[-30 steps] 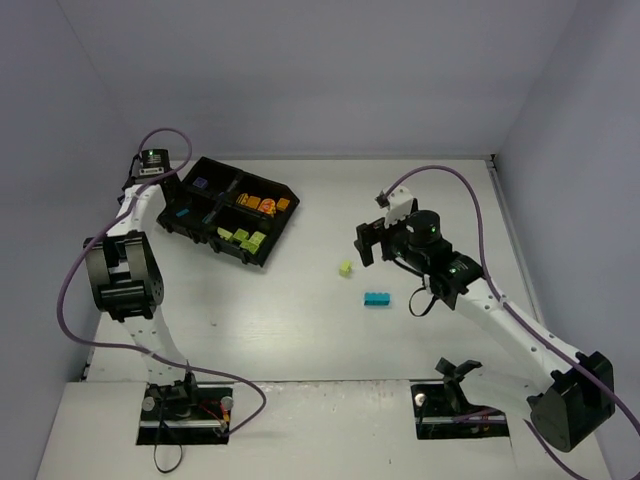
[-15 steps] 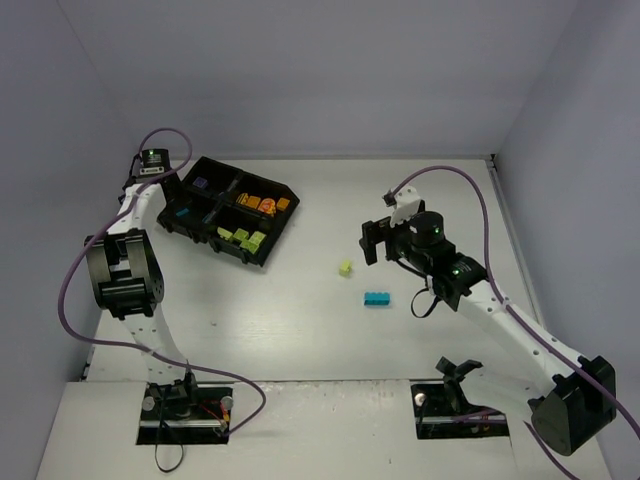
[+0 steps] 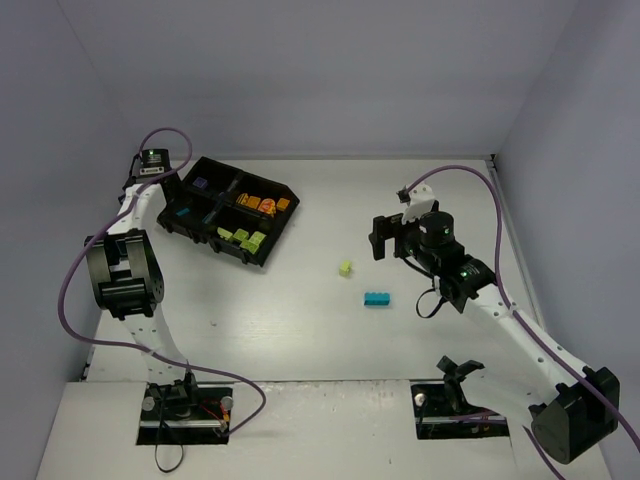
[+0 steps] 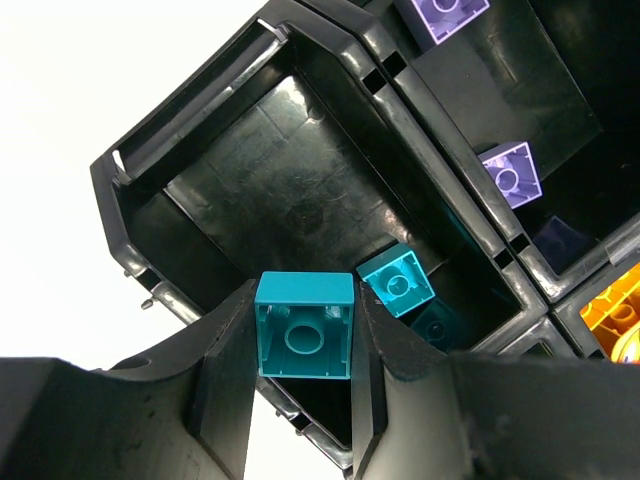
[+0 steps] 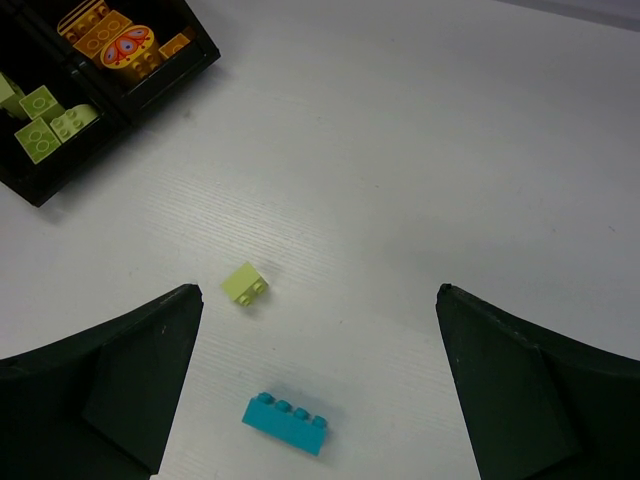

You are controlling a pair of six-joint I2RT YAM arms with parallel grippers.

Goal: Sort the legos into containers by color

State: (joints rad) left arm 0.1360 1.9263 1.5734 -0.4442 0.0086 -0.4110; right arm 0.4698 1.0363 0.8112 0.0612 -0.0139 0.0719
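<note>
Currently a drop step, by my reading. Your left gripper (image 4: 305, 335) hangs over the flat black plastic four-compartment tray (image 4: 104, 178), which sits toward the far-left corner of the white table (image 3: 300, 340). Its fingers are nearly together, clamped on two opposite sides of a small square teal plastic brick (image 4: 304, 325).

Below it is the teal compartment (image 4: 260, 190). The floor is mostly bare, with one more square teal brick (image 4: 398, 283) lying close by the divider. Pale purple bricks (image 4: 511, 173) lie in the compartment next door.

To do it well: check that the held brick is over bare floor and inside the outer wall, not above the rim. From the wrist view it looks close to that wall, so nudge inward if unsure. Go low, part the fingers just enough, then lift straight up. A high release could bounce it over the divider.

Right gripper (image 5: 320, 310): fingers fully apart, holding nothing and touching nothing, above the table's middle. Loose under it are a small yellow-green brick (image 5: 245, 283) and, closer to the near edge, a long teal brick (image 5: 289, 423). The two are near each other, not touching.
</note>
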